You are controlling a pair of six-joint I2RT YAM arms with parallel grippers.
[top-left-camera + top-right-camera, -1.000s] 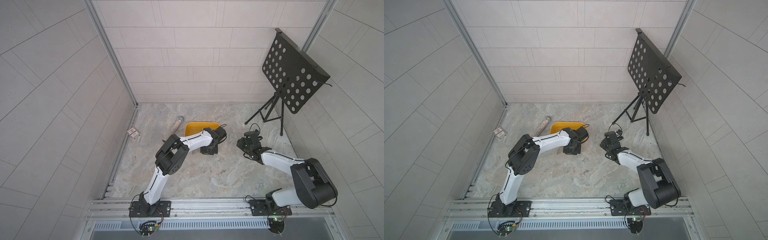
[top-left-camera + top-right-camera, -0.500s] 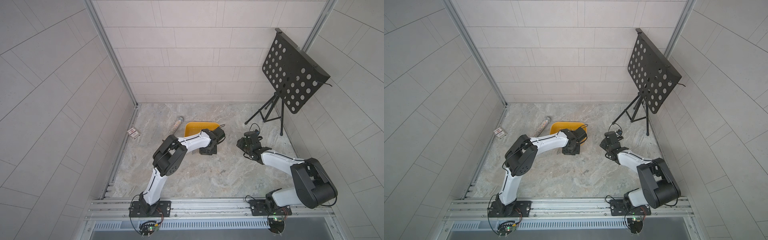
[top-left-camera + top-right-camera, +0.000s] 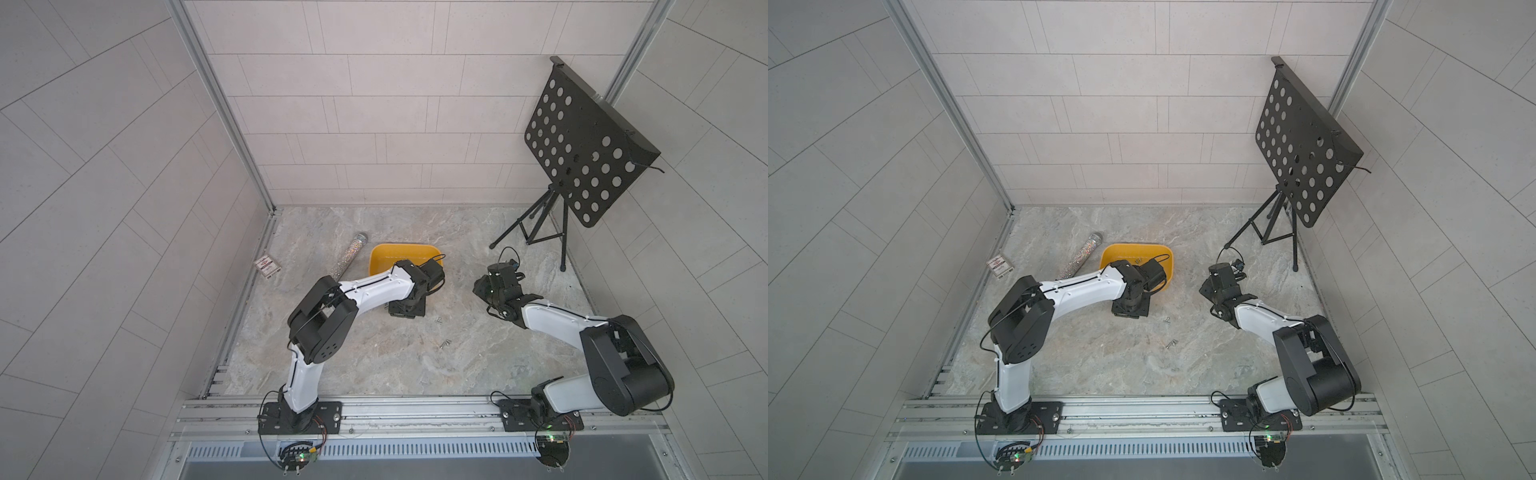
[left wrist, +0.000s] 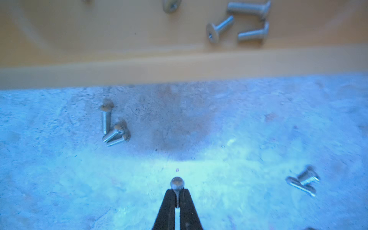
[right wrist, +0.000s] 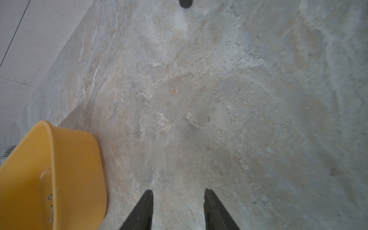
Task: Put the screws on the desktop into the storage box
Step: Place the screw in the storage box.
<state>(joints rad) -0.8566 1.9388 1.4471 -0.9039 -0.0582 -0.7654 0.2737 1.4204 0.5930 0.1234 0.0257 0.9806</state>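
My left gripper (image 4: 177, 192) is shut on a small silver screw (image 4: 177, 183). The screw's round head sticks out past the tips, just above the desktop (image 3: 374, 353) and close to the near rim of the yellow storage box (image 4: 179, 65). More screws lie loose on the desktop: a cluster (image 4: 113, 133) and a pair (image 4: 302, 181). Both top views show others (image 3: 437, 320) (image 3: 1170, 344). Several screws (image 4: 219, 28) lie inside the storage box (image 3: 386, 257). To the right of the box my right gripper (image 5: 178, 196) is open over bare marble.
A glittery tube with a silver cap (image 3: 348, 257) lies left of the box. A small red-and-white card box (image 3: 267, 266) sits by the left wall. A black perforated music stand (image 3: 582, 149) stands on a tripod (image 3: 536, 232) at the back right.
My left gripper's jaws have closed on the screw, and the left arm's elbow has shifted slightly. The right arm has not moved.
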